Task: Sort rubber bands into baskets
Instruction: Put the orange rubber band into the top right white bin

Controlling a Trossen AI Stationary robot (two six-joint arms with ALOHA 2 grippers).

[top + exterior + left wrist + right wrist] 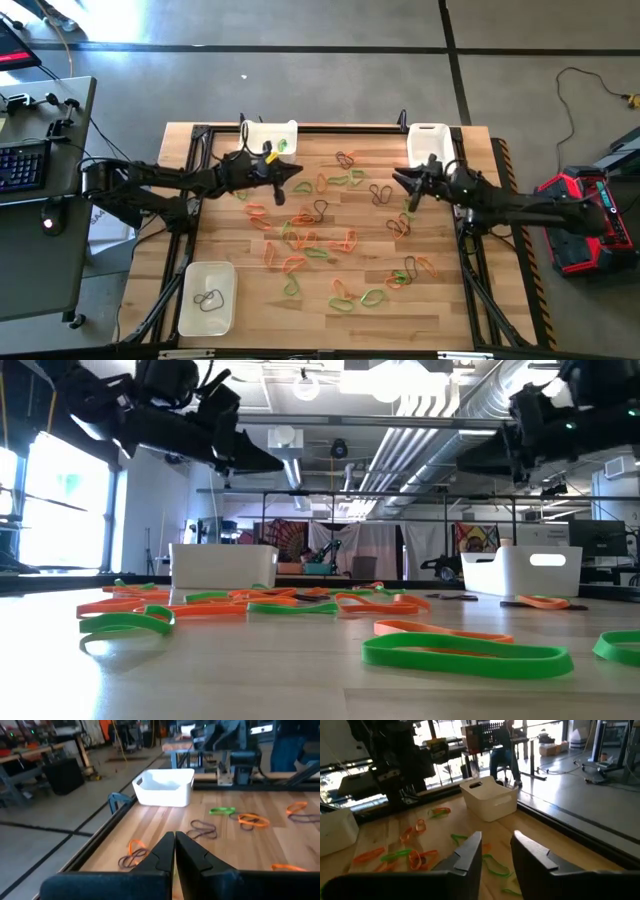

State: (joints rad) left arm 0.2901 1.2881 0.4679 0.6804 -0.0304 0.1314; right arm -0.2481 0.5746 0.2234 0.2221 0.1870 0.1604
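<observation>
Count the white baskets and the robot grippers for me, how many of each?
White baskets: 3, two at the table's far edge and one at the near left corner.
Grippers: 2, left gripper and right gripper.
Total: 5

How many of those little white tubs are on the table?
3. One tub sits at the far edge on the left, another tub at the far edge on the right, and a third tub at the near left corner. None seems hidden.

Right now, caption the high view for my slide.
Both arms hover over scattered rubber bands; left gripper shut, right gripper open.
</observation>
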